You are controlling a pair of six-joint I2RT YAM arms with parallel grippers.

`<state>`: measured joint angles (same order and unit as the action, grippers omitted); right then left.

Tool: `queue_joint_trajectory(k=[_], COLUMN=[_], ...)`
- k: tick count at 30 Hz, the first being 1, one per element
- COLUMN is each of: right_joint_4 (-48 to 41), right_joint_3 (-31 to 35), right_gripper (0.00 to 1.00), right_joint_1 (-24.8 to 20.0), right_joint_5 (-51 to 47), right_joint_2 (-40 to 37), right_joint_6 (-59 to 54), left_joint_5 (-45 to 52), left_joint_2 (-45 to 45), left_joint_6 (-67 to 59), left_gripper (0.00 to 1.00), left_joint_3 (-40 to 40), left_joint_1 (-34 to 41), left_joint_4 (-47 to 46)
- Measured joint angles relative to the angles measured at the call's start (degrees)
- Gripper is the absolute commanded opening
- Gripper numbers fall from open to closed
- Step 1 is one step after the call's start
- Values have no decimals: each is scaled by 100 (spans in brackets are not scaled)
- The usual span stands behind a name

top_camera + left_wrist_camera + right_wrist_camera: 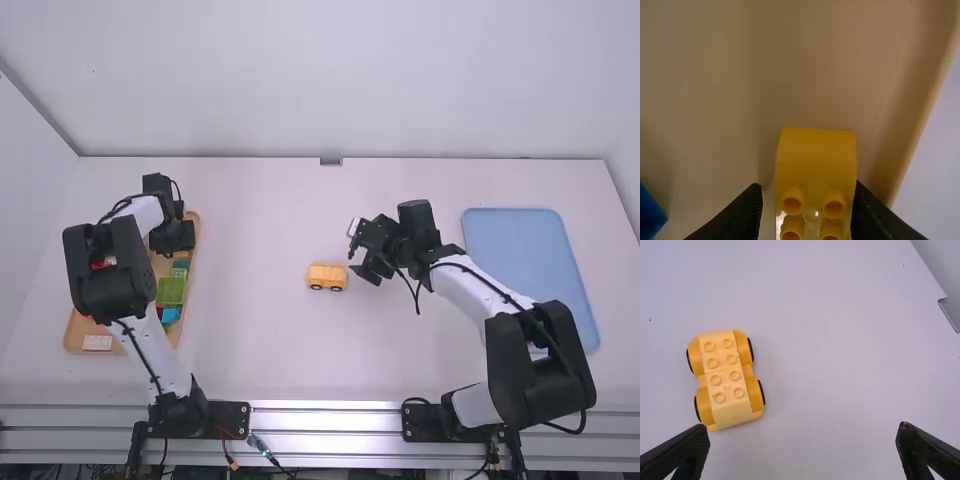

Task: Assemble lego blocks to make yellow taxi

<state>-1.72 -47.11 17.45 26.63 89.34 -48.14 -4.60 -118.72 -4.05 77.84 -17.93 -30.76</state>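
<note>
One blue piece (651, 212) apart, tray wall (902, 145) close beside yellow block (815, 160)

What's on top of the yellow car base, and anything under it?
On the car base: eight bare studs, no block on any. Black wheels show at its sides. Its underside and the table beneath are covered by its body, can't tell.

Bright, even light washes over the smooth white table (250, 370), and the silvery metal rail (320, 420) nearby throws back glare. Down in the tan wooden tray (830, 60) it's dimmer, shadowed along the wall; faint shade lies beside the yellow four-wheeled toy car (726, 380).
</note>
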Motion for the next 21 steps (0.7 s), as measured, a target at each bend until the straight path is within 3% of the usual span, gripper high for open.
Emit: queue_joint_trajectory(k=[6, 12, 21], right_joint_4=[0, 0, -17], right_joint_3=[0, 0, 2], right_gripper=[99, 99, 99], right_joint_1=[2, 0, 0], right_joint_5=[2, 4, 2], right_joint_2=[-2, -2, -2], right_joint_6=[-2, 0, 0], left_joint_5=[4, 4, 11], left_joint_2=[0, 20, 26], left_joint_6=[72, 127, 127], left_gripper=[39, 18, 9], left_joint_3=[-52, -94, -46], left_joint_1=[-2, -2, 0], left_joint_4=[247, 363, 317])
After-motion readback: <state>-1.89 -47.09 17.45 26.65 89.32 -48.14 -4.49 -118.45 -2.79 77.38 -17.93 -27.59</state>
